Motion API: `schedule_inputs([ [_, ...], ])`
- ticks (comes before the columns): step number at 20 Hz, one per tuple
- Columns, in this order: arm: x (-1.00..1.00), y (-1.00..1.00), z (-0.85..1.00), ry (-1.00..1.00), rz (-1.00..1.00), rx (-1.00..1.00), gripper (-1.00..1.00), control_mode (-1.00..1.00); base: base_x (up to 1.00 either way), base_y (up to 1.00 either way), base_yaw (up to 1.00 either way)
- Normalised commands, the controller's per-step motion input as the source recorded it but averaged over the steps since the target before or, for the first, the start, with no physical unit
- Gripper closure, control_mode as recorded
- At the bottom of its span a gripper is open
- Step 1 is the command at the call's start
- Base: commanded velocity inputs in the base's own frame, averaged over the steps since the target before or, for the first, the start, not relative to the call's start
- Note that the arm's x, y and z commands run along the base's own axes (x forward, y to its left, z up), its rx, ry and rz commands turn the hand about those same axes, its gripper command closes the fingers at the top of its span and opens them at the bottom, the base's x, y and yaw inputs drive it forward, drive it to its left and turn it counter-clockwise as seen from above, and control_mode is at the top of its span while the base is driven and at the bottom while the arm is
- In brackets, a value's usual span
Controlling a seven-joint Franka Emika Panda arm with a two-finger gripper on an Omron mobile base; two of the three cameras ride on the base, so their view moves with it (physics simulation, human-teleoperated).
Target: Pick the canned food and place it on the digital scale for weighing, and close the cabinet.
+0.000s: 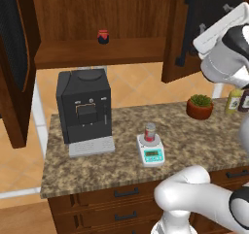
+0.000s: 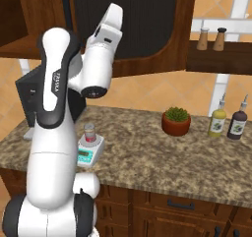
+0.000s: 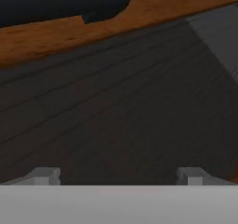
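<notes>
Nearest, the canned food [image 1: 150, 131] stands upright on the digital scale [image 1: 151, 151]: rigid, light, smooth-sided, best gripped mid-label. Beyond, the empty gripper [image 3: 118, 174], fingers spread wide, apparently faces the stiff, hinged cabinet [image 1: 194, 31] door.

My arm hides part of the coffee machine [image 2: 29, 96]; the digital scale [image 1: 151, 153] display is too small to read.

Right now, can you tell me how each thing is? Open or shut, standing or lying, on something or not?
canned food: upright on the scale's platter.
digital scale: flat on the counter, can on top.
cabinet: both doors open.
jar: upright on the cabinet shelf, red lid on.
gripper: jaws open, holding nothing, close to dark mesh.
drawers: shut.
</notes>
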Motion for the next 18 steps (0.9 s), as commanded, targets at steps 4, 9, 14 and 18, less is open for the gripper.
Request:
schedule_inputs([
  [4, 1.0, 0.19, -0.53, -0.09, 0.07, 0.0, -1.0, -1.0, 0.0, 0.0, 0.0],
  [9, 1.0, 0.53, -0.95, -0.01, 0.0, 0.0, -1.0, -1.0, 0.0, 0.0, 0.0],
  [14, 1.0, 0.32, -0.6, -0.05, 0.0, 0.0, -1.0, -1.0, 0.0, 0.0, 0.0],
  [18, 1.0, 0.47, -0.71, 0.0, 0.0, 0.0, -1.0, -1.0, 0.0, 0.0, 0.0],
])
